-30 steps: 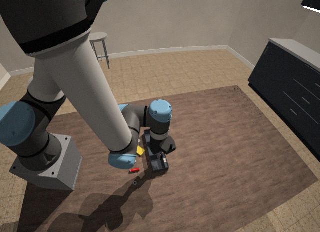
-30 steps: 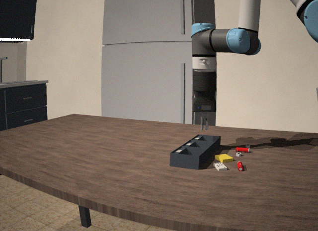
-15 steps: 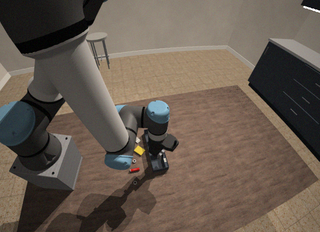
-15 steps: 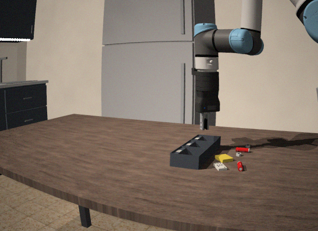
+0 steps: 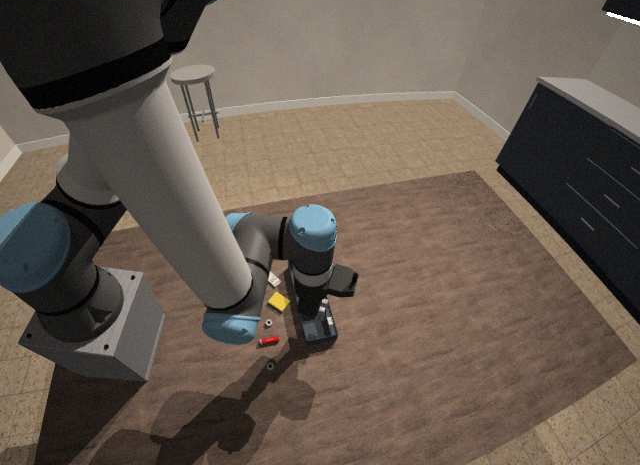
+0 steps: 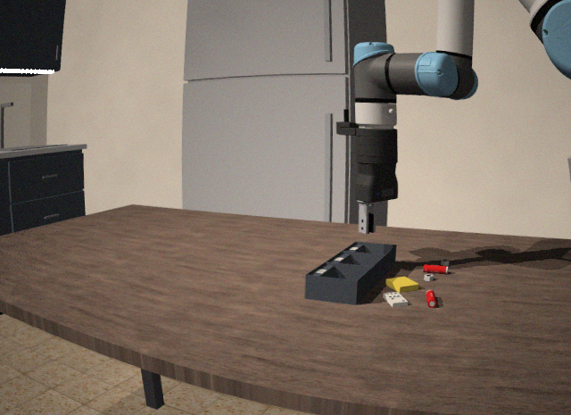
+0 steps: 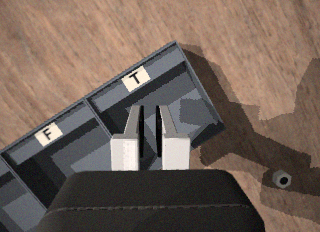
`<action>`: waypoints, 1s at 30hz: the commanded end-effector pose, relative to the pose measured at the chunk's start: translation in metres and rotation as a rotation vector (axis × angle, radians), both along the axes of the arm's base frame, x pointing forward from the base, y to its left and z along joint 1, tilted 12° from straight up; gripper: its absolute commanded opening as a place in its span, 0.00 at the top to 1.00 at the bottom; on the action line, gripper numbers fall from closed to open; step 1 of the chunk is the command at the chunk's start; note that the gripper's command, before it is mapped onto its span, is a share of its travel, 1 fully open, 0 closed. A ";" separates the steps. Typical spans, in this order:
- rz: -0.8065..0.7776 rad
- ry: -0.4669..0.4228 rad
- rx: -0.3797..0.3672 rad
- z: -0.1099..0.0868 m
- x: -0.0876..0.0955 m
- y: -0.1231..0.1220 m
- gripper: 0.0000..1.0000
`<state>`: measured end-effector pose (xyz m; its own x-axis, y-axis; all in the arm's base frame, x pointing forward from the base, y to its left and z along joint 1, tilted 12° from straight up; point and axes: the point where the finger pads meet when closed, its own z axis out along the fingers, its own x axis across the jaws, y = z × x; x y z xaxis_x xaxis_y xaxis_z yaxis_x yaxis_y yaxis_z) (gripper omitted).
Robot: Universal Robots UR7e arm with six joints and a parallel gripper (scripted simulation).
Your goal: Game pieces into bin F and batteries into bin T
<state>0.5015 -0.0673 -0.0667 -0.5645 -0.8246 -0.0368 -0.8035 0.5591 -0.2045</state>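
Observation:
My gripper (image 6: 368,231) (image 7: 149,121) is slightly open, with nothing between its fingers. It hangs above the T bin (image 7: 170,64) (image 5: 319,331). The F bin (image 7: 72,121) adjoins it. No object shows in the visible parts of either; the gripper hides some of both. A red battery (image 5: 269,340) (image 6: 435,269) lies on the table beside the bins. Another red battery (image 6: 431,298) lies nearer the exterior camera; the arm hides it in the top view. A white domino with dark pips (image 5: 273,280) (image 6: 395,299) lies flat near the bin block.
A yellow block (image 5: 278,301) (image 6: 402,284) lies between the domino and a metal nut (image 5: 268,322) (image 6: 428,278). A second nut (image 5: 270,366) (image 6: 444,261) (image 7: 282,179) lies beyond the first battery in shadow. A third bin joins the F bin; the dark bin block (image 6: 331,288) stands on the table.

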 end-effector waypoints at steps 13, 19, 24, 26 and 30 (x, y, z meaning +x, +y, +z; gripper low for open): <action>0.388 0.022 -0.054 0.001 0.001 0.000 0.69; 0.482 0.026 -0.067 0.001 0.001 0.000 0.69; 0.556 0.030 -0.078 0.001 0.001 0.000 0.69; 0.556 0.030 -0.078 -0.002 0.001 0.000 0.69; 0.556 0.030 -0.078 -0.012 0.003 -0.001 0.69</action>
